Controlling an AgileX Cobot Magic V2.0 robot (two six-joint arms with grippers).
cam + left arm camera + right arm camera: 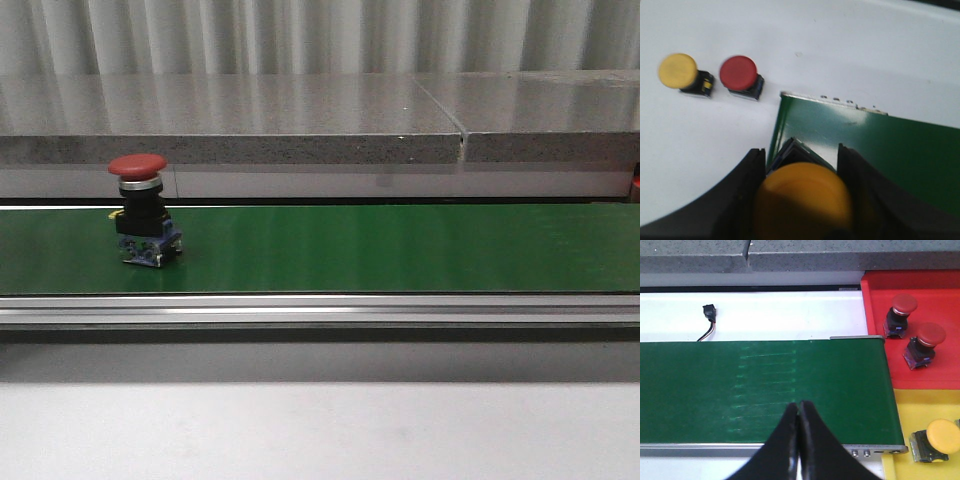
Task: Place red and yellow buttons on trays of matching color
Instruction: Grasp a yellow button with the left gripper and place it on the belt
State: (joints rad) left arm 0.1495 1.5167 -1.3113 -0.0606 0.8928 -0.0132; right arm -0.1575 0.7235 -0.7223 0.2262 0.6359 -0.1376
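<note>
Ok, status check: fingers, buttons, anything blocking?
Left gripper shut on yellow button at belt end. Right gripper shut, empty, over belt. Red button upright on belt. Nothing blocking.

You have a plain green belt (380, 248) with a grey metal rim. The red-capped button (139, 208) on it has a black body and blue base. The trays are red (935, 365) and yellow (920, 410); gripper fingers (790, 440) are black.
</note>
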